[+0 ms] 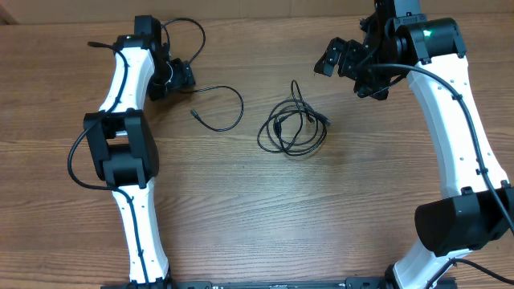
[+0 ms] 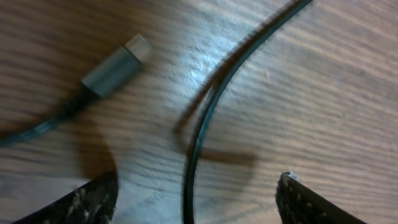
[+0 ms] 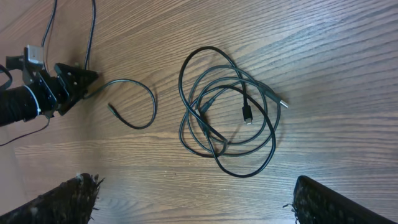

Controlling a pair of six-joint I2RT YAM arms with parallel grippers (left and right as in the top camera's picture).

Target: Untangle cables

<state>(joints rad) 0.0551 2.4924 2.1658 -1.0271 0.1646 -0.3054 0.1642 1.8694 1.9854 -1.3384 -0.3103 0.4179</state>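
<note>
The cables lie in two lots on the wooden table. Most of them form a loose knotted coil near the middle. In the right wrist view this coil shows several overlapping black loops, with a small plug tip inside the loops and a silver tip poking out at its right edge. Left of the coil and clear of it lies a single loose strand. It curves in an open arc from the left gripper round to a free tip pointing back toward that arm. The left gripper is low at the table with its fingers spread wide and nothing clamped. In its own wrist view the strand runs along the wood between the two dark fingertips, touching neither. A grey plug lies just beside it on the wood; I cannot tell which cord it belongs to. The right gripper hangs up and to the right of the coil, well apart from it. Its fingers are also spread wide and hold nothing, with the coil in view between them on the table below.
</note>
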